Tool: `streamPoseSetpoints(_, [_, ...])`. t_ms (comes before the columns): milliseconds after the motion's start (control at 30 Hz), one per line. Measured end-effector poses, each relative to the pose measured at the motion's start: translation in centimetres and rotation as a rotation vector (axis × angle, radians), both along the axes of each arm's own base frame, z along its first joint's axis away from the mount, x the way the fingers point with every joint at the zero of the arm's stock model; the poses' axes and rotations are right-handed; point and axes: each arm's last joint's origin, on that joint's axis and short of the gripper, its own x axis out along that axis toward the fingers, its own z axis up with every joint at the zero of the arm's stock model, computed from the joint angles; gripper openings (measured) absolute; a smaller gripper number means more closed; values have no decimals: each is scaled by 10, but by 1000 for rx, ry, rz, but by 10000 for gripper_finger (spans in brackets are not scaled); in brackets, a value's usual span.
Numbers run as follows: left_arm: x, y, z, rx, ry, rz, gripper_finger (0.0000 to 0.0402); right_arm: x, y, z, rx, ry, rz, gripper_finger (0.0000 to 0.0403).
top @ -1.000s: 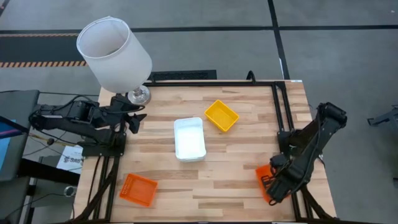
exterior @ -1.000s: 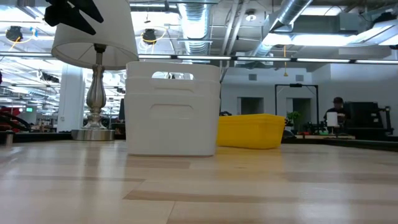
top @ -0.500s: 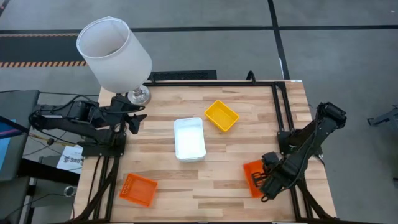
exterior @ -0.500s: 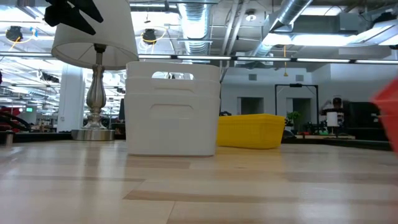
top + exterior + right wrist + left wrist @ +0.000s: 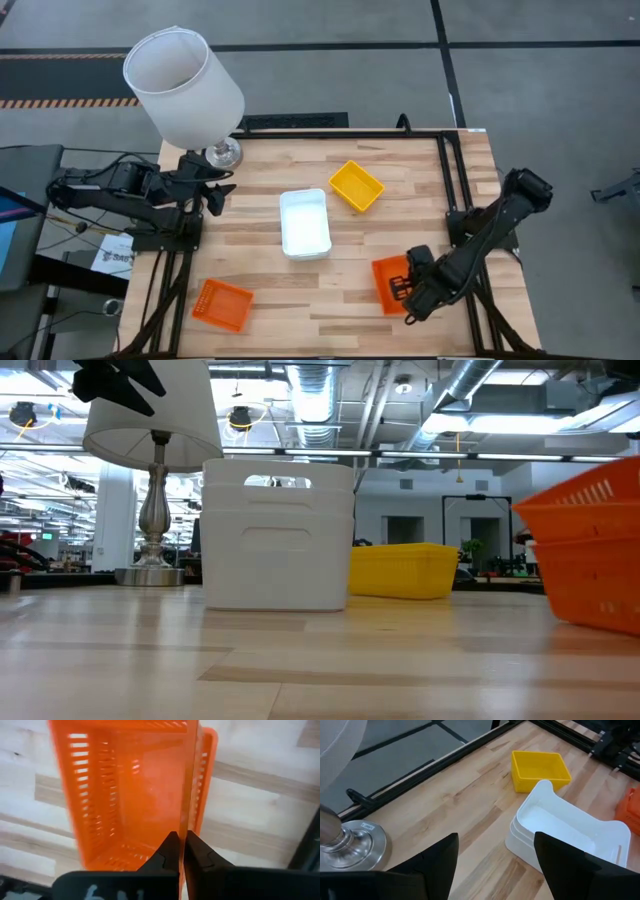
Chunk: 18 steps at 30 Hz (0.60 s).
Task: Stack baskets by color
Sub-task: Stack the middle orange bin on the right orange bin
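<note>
Two nested orange mesh baskets (image 5: 388, 282) are near the table's front right, and my right gripper (image 5: 406, 290) is shut on them. In the low view they (image 5: 590, 555) show at the right, the upper one tilted. A third orange basket (image 5: 222, 304) lies on its bottom at the front left. A stack of white baskets (image 5: 305, 223) stands mid-table, with a yellow basket (image 5: 357, 186) behind it. My left gripper (image 5: 495, 870) waits open at the far left by the lamp. My right gripper pinches the upper orange basket's long side wall (image 5: 187, 815), the one toward the table's right edge, with one finger inside and one outside. The fingers (image 5: 167, 851) come from above, pointing down. The basket tilts low over the table; whether its bottom touches I cannot tell.
A lamp with a large white shade (image 5: 183, 85) and a metal foot (image 5: 224, 153) stands at the far left corner. The arms' black frames run along the table's left and right edges (image 5: 455, 200). Bare wood lies between the two orange groups along the near edge.
My right gripper has gone toward the table's left edge along the front of the table, tipping to point straight down and carrying the orange baskets with it. They have come into the low view from its right side.
</note>
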Motion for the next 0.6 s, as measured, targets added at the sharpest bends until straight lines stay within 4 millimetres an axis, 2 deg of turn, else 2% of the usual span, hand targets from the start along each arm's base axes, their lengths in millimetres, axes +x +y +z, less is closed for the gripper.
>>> streamPoseSetpoints(333, [0, 0, 0, 12, 8, -11, 249, 19, 18, -30, 4, -5, -1, 31])
streamPoseSetpoints(500, [0, 0, 0, 12, 8, -11, 249, 20, 15, -31, -11, 10, -9, 61])
streamPoseSetpoints(600, [0, 0, 0, 12, 8, -11, 249, 19, 6, -31, -58, 59, -31, 82])
